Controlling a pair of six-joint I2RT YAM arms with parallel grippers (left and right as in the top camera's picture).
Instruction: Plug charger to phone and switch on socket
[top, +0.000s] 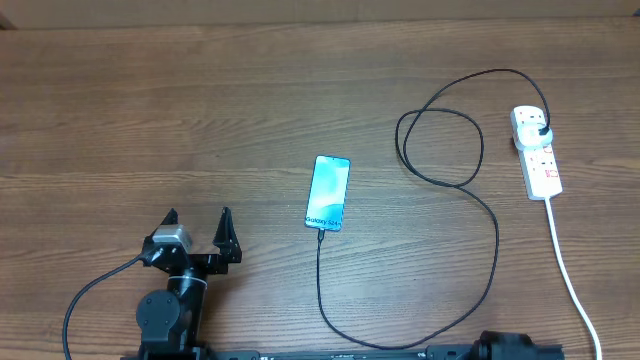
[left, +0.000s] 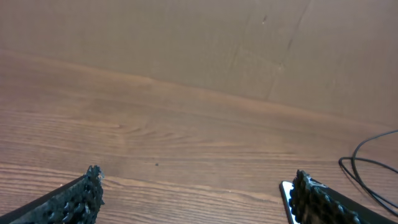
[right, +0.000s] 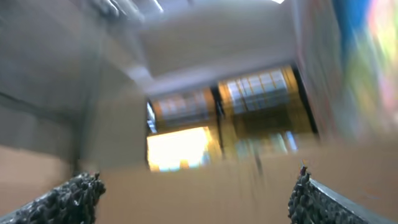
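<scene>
Small text is printed on the light-blue screen of the phone (top: 328, 192), near its 6 o'clock end: "Galaxy" can be read, and the short mark after it cannot. Red markings on the socket (top: 537, 150) cannot be read.

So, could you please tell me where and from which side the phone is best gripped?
I'd take the phone across its two long edges at mid-length, coming straight down from above. It lies flat, screen up, so only those slim edges offer opposing faces, and the charger leaves its near short end, which is best avoided. The open left hand is nearest.
</scene>
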